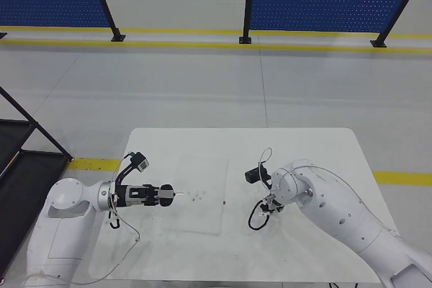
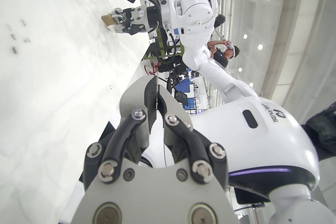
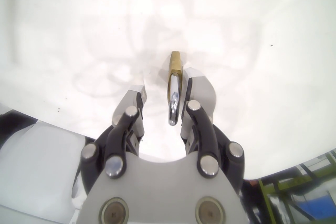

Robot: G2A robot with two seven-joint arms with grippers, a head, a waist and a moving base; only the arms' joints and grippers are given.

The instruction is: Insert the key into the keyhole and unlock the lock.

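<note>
White table [image 1: 309,151]; padlock [image 3: 174,64] between right jaws

White table [image 1: 309,151], rounded corners. Pale flat sheet [image 1: 201,219] lies mid-table, with a few small dark bits [image 1: 196,194] on it. Brass padlock [image 3: 175,62] stands body-down on bare tabletop, off the sheet.

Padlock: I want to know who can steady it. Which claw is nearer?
Right. The right claw has the padlock between its open jaws; the left claw is well off across the table, shut on the key.
</note>
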